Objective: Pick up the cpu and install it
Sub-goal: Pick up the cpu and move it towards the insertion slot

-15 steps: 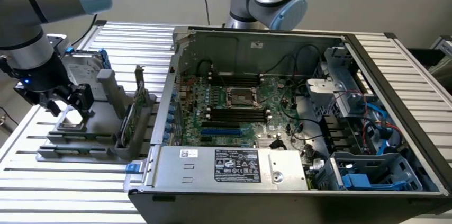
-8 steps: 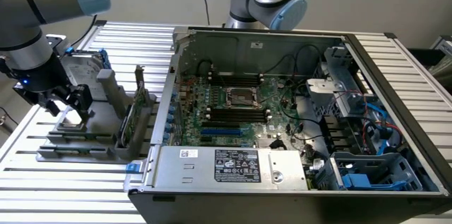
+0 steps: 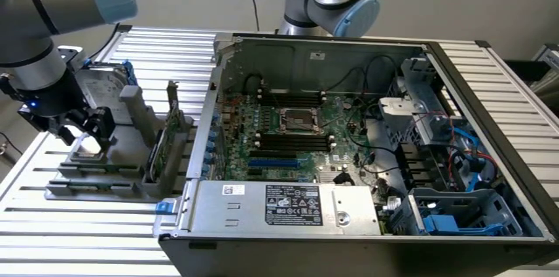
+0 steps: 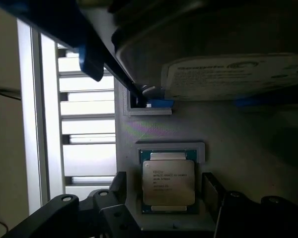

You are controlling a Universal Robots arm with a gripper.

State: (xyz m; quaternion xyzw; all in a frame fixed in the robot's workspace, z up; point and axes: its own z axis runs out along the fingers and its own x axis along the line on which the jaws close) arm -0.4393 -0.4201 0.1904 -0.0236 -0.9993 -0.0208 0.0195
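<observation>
The jaws stand open astride the cpu (image 4: 168,182), which lies in its tray (image 4: 238,148). Nothing is lifted yet; the socket (image 3: 298,118) looks empty.

There is one cpu (image 4: 168,182), one hard drive (image 4: 223,74) and one grey fixture (image 4: 238,144). There is one open computer case (image 3: 323,54), with one motherboard (image 3: 345,129) inside.

Only "Seagate" on the hard drive label (image 4: 233,74) could be read: finer print there, on the cpu and on the power supply label (image 3: 294,204) was illegible.
</observation>
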